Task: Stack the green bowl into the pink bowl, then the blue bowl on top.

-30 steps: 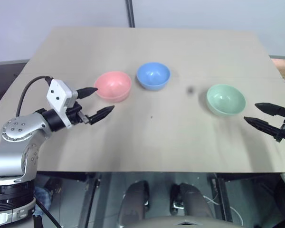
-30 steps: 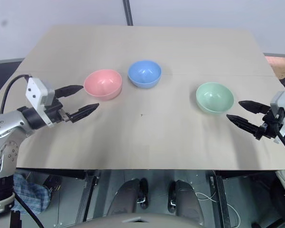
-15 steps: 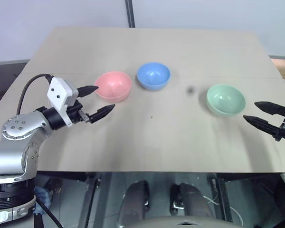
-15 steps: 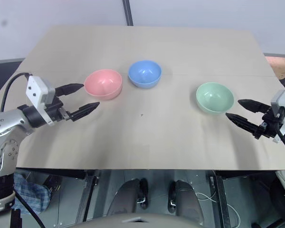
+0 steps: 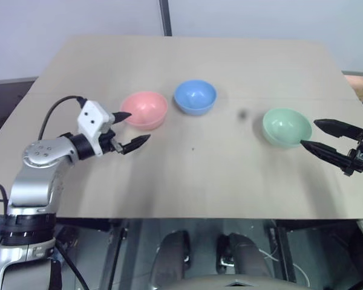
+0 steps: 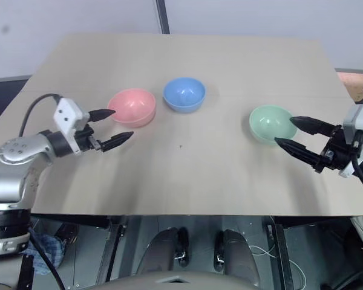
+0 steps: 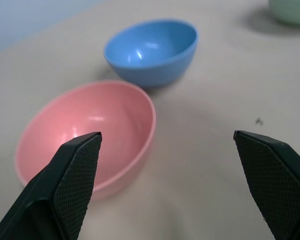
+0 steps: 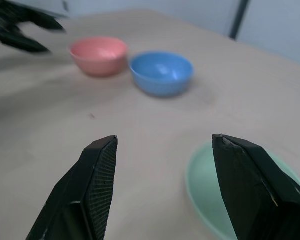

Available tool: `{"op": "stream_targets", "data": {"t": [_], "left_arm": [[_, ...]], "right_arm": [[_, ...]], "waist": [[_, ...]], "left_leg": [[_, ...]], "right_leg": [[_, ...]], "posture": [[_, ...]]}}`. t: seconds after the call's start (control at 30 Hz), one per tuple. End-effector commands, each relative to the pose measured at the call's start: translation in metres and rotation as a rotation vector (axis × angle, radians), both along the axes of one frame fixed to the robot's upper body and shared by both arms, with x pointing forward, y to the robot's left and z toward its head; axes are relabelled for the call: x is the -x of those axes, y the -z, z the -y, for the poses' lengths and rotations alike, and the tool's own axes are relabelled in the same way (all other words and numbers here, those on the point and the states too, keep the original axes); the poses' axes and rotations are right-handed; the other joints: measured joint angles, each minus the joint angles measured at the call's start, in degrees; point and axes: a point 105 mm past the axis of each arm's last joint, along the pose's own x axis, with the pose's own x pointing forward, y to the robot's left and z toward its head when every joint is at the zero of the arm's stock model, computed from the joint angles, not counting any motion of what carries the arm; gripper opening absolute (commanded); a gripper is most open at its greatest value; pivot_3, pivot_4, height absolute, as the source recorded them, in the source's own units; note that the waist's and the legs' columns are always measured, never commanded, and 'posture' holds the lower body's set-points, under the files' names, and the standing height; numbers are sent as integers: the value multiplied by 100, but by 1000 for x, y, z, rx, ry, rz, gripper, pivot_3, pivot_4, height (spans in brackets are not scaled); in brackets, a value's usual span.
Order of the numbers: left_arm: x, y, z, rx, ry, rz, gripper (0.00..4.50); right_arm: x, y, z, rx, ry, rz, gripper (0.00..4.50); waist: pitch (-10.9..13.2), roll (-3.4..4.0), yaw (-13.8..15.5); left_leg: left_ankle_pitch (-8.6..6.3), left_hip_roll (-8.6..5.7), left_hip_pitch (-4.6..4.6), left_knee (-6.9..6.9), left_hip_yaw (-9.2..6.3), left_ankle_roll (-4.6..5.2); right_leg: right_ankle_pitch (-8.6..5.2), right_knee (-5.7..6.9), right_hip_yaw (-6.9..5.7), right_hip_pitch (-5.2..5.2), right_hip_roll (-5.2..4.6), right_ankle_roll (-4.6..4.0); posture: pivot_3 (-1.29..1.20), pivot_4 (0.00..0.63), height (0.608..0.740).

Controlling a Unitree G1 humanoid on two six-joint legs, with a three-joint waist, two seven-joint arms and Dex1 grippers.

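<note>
Clearly the green bowl [image 6: 272,124] near the tabletop's right edge sits at the right end effector [image 6: 297,135], spread wide and empty; left end effector [image 6: 114,127], also wide, flanks the pink bowl [image 6: 131,107].

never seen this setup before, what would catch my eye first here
Three pastel bowls sit apart on the tan table: the pink bowl and the blue bowl close together left of centre, the green bowl alone to the right. The left gripper gapes open by the pink bowl, and the right gripper open at the green one.
</note>
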Motion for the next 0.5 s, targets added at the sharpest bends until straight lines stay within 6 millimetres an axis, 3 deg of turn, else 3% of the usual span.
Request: {"op": "stream_targets", "data": {"t": [0.03, 0.23, 0.5], "left_arm": [[-19, -6, -7, -96, -29, 37, 4467], [-46, -3, -8, -207, -13, 34, 4467], [-61, 11, 3, -329, 94, 6, 4467]], "right_arm": [[8, -12, -9, -4, -35, 42, 3308], [10, -7, -9, 0, -12, 39, 3308], [11, -7, -7, -4, 11, 50, 3308]], "waist": [[-1, -2, 10], [-2, -4, 10], [-2, -4, -2]], "left_leg": [[0, -1, 0, 0, 0, 0], [1, -5, 0, 3, -2, 0], [2, -5, 0, 7, 0, -2]], "right_leg": [[0, -1, 0, 1, -2, 0], [0, 0, -4, 4, -1, 0], [0, 3, -3, 4, 2, 0]], "posture": [[0, 150, 740], [0, 150, 740], [0, 150, 740]]}}
